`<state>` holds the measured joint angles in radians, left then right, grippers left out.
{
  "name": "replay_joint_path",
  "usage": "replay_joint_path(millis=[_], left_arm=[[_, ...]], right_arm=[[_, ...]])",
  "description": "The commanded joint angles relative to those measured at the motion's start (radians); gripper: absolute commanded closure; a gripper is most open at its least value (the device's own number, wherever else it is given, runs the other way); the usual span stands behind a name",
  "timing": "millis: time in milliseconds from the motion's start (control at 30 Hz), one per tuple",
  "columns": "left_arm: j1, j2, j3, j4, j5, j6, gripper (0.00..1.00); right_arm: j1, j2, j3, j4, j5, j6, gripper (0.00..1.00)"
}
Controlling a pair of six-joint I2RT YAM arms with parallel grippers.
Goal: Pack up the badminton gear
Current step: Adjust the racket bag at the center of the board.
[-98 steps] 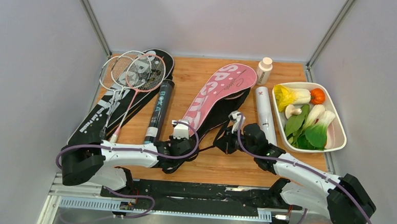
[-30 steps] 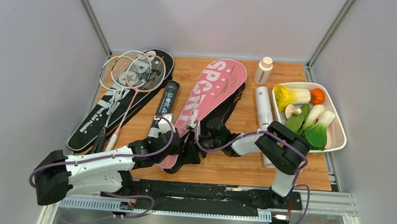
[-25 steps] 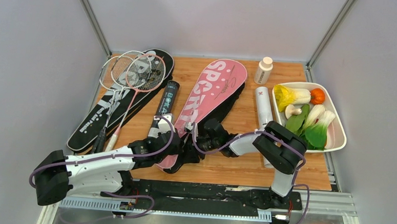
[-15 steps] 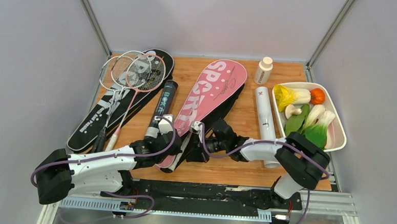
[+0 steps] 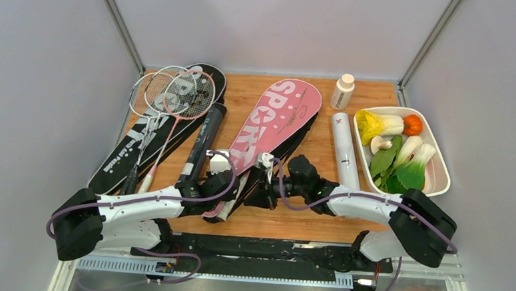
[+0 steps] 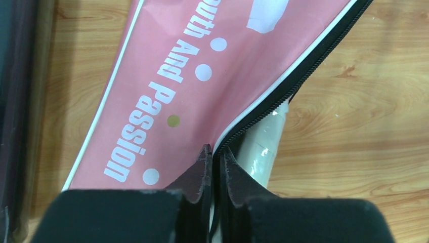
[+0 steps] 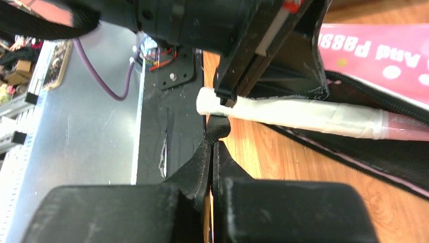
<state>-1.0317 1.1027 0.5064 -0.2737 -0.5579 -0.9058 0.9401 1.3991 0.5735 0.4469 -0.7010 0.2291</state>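
Change: the right arm is now stretching left with its elbow swung out to the right. The black tube has rolled left, and the head of the pink bag has swung slightly right.
Right gripper: clenched and pinching a black tab of woven strap, just under the racket handle.
Left gripper: the fingers are standing nearly together, nipping the zip edge of the pink bag, just left of the right gripper.
Racket handle: round and white-taped, poking out of the bag's open near end.
Axis: the bag is running from both grippers away toward the far right. The zip is probably calling for a pull along that line.
Materials: smooth printed fabric and a black toothed zip, lying on the wooden table.
Far left: thin rackets are lying on a black bag.
Far right: a white tube is lying apart.
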Motion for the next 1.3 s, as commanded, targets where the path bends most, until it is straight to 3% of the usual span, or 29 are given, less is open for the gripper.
replay_joint_path(millis=[0, 200, 333, 433, 600, 800, 1033, 1267], left_arm=[[0.005, -0.021, 0.057, -0.028, -0.020, 0.021, 0.96], [0.007, -0.044, 0.075, -0.082, -0.041, 0.019, 1.00], [0.008, -0.046, 0.089, -0.109, -0.048, 0.019, 1.00], [0.011, -0.054, 0.096, -0.106, -0.040, 0.020, 1.00], [0.015, -0.070, 0.095, -0.065, 0.007, 0.000, 1.00], [0.018, -0.060, 0.105, -0.079, 0.014, -0.030, 1.00], [0.036, -0.075, 0.107, -0.099, -0.001, -0.037, 1.00], [0.053, -0.103, 0.072, -0.077, 0.011, -0.057, 1.00]], right_arm=[[0.011, -0.142, -0.011, 0.141, 0.065, 0.090, 1.00], [0.011, -0.256, -0.050, 0.243, 0.019, 0.172, 1.00], [0.013, -0.295, -0.101, 0.299, -0.101, 0.149, 1.00], [0.032, -0.266, -0.099, 0.179, -0.193, 0.077, 1.00], [0.093, -0.103, -0.055, -0.105, -0.169, -0.067, 1.00], [0.187, 0.075, 0.002, -0.236, -0.023, -0.144, 0.97], [0.240, 0.135, -0.010, 0.008, 0.144, 0.010, 1.00], [0.367, 0.296, 0.119, -0.097, 0.326, -0.067, 1.00]])
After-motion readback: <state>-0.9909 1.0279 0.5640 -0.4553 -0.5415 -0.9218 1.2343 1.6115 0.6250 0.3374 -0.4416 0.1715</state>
